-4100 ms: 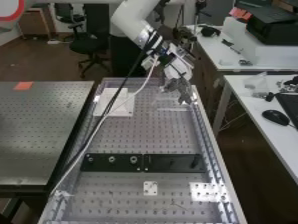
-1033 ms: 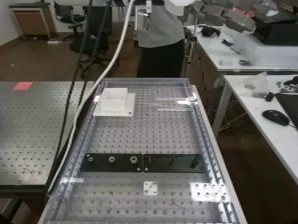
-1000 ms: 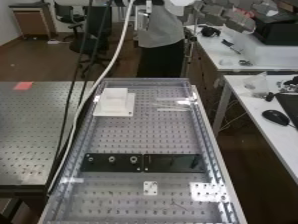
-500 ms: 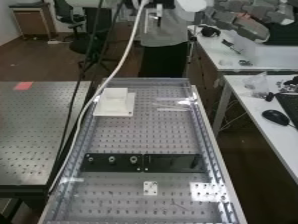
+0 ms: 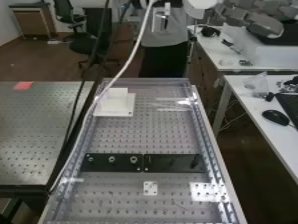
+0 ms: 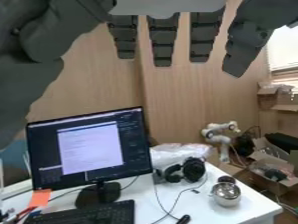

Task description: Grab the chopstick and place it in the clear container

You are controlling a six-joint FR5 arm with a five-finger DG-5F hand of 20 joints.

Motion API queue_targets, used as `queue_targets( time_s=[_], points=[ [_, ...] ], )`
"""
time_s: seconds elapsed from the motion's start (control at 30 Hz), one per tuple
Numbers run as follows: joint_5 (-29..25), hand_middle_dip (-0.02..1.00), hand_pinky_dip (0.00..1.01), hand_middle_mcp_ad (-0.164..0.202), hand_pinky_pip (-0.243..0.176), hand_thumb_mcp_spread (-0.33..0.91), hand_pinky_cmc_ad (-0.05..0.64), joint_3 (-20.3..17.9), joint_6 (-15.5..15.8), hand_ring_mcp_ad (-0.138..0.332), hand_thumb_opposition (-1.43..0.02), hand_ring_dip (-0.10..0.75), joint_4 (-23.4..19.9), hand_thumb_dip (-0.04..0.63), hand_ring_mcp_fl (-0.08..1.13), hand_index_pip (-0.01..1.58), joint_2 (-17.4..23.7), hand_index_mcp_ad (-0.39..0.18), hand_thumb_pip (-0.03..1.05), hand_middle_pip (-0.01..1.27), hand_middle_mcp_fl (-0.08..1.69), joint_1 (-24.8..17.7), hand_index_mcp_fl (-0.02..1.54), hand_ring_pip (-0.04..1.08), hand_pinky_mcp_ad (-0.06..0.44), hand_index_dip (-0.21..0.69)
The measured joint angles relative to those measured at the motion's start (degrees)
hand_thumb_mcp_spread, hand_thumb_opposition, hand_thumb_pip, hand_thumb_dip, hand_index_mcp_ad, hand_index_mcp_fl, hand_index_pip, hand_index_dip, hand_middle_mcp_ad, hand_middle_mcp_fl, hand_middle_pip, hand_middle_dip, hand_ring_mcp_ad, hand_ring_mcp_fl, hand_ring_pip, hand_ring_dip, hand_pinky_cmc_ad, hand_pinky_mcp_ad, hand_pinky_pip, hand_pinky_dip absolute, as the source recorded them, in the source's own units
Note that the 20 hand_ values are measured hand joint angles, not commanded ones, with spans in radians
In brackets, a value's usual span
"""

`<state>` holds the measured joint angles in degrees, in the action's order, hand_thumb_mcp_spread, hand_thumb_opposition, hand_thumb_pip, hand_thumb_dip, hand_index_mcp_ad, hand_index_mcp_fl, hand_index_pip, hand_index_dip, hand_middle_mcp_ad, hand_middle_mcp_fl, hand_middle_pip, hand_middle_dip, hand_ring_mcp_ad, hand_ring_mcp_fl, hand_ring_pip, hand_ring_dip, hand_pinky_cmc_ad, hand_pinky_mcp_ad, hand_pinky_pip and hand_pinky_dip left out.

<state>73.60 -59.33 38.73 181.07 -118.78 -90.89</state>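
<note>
High view, with a clock face centred on the two black plates (image 5: 174,163) across the bench: the hand (image 5: 265,25) is at one o'clock, well beyond the bench. At one o'clock on the perforated bench (image 5: 143,135) lies a thin pale stick (image 5: 173,109), which may be the chopstick; whether it lies within a clear container is too faint to tell. At eleven stands a white square block (image 5: 118,94) on a white base plate (image 5: 126,112). A small white perforated plate (image 5: 150,188) is at six. A white cable (image 5: 138,49) slants from twelve towards eight. At two, a black computer mouse (image 5: 275,117) rests on a white desk (image 5: 256,135).

Wrist view: the hand (image 6: 163,44) is open, its fingers extended and apart from one another, holding nothing. Beyond are a lit monitor (image 6: 90,145) and a black keyboard (image 6: 86,214) on a white desktop. From the monitor's foot, taking the keyboard as six o'clock, black headphones (image 6: 193,170) lie at two and a round silvery object (image 6: 227,193) at three.
</note>
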Motion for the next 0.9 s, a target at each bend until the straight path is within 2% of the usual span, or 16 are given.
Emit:
queue_targets(
  time_s=[0.9],
  points=[
    [-1.1,0.2,0.21,0.094,-0.173,0.13,0.511,-0.4,-0.5,0.195,-0.66,0.096,0.0,0.0,0.01,0.06,0.1,-0.087,0.38,0.12,0.02,-0.5,0.02,0.07,0.328,0.232]
  ],
)
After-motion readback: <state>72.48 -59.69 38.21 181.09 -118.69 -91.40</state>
